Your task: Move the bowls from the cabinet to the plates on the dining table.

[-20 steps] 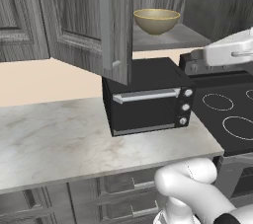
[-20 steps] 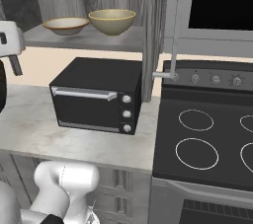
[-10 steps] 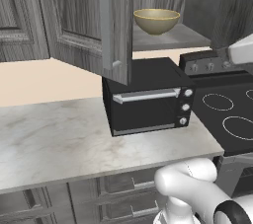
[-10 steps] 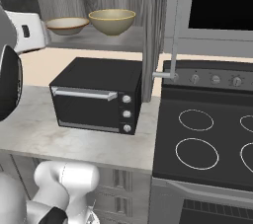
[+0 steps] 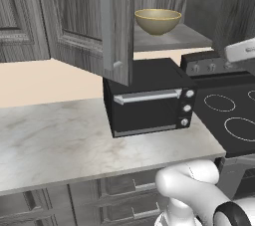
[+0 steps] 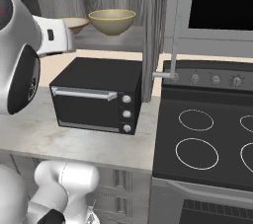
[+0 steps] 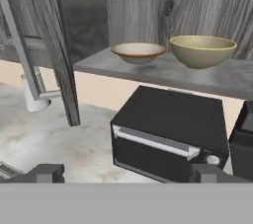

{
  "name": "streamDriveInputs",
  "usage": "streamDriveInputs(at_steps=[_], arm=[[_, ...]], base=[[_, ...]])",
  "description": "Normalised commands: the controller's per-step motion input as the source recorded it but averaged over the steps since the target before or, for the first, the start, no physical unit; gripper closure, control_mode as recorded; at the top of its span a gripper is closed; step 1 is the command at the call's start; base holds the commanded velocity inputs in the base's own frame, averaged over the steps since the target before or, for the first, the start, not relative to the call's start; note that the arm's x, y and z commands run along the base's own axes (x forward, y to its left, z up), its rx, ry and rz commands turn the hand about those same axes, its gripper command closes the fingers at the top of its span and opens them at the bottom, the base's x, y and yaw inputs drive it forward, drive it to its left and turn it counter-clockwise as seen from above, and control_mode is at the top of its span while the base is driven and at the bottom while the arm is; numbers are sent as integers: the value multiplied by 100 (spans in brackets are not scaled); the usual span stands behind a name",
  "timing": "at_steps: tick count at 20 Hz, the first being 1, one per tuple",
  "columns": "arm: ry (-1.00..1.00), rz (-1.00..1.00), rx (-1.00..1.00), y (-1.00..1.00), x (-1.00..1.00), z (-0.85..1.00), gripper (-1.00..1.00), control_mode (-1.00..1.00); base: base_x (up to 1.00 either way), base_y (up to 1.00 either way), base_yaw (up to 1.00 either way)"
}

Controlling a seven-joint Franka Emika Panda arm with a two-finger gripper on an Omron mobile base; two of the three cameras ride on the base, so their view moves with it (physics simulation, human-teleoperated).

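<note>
Bowls: deep bowl (image 7: 202, 50) and shallow bowl (image 7: 138, 52) side by side on the cabinet (image 5: 74, 21) shelf's front edge.
Gripper (image 7: 123, 173): wide open, empty.
Advice: you should approach level above the toaster oven (image 7: 168, 134), straddling one rim.

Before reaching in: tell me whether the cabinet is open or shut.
Open. The cabinet door swings out above the toaster oven, baring both bowls on the shelf.

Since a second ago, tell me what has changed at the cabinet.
Only the arm moved: in the left view it swung right toward the frame edge; in the right view it came in from the left, now partly covering the shallow bowl. The hand stays open, empty. Deep bowl, cabinet door and toaster oven stayed put.
</note>
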Motion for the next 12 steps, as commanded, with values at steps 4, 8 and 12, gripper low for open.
streamDriveInputs(at_steps=[4,8,12], arm=[[4,-21,0,0,54,-28,-100,-100],[0,-18,1,0,46,-5,-100,-100],[0,-9,9,0,43,0,-100,-100]], base=[[0,0,0],[0,0,0],[0,0,0]])
